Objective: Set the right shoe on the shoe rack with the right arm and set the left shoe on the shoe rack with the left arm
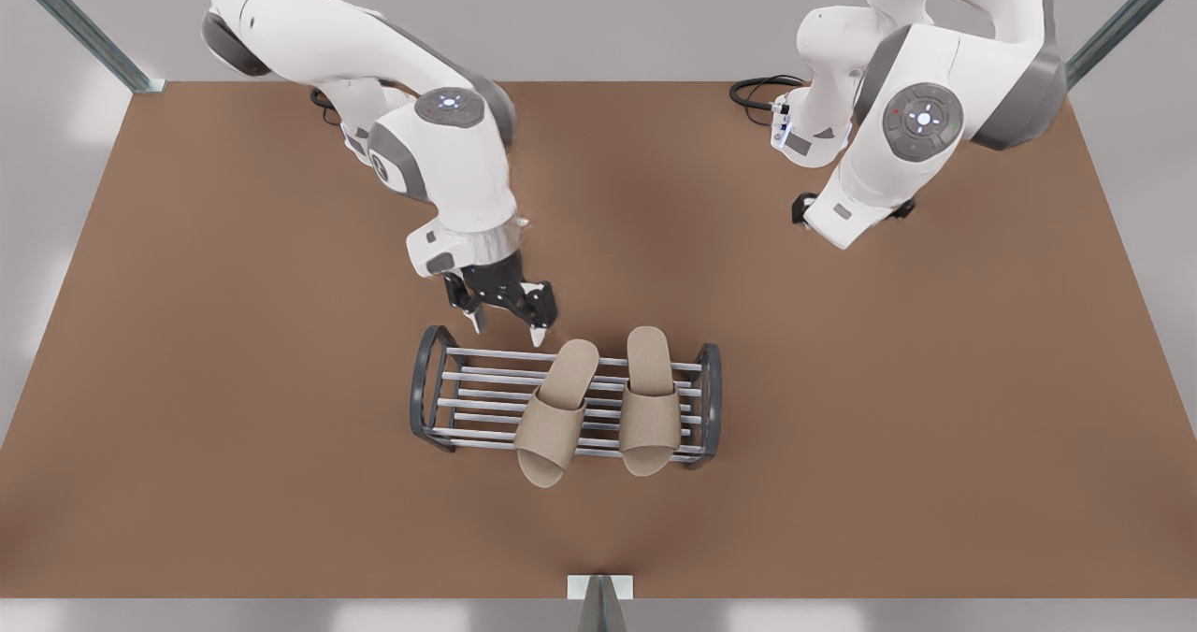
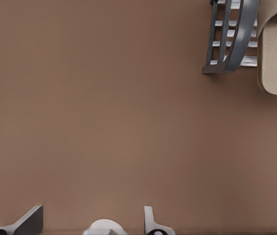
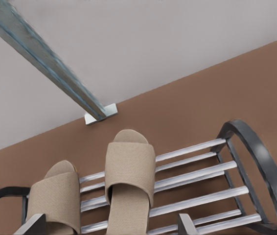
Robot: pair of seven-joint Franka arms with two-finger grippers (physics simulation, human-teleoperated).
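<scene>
Brown table runs up to a grey wall, with a metal bracket at its nearest edge. Behind that stands the shoe rack, both slippers lying across its bars with their toes hanging over the near rail. The right shoe lies askew at the middle; the left shoe lies straight beside it, by the end frame on the front view's right. They sit close together, but whether they touch is hard to tell

Just behind the rack's back rail, clear of the right shoe's heel, the right gripper hangs with its jaws spread and empty. Its wrist view looks along both slippers toward the bracket, its fingertips cut off at the frame edge

Farther back, the left arm waits well away from the rack, its own bulk hiding most of its gripper in the front view. The left wrist view shows the left gripper spread and empty over bare table, the rack's end frame and the left shoe's heel far off
</scene>
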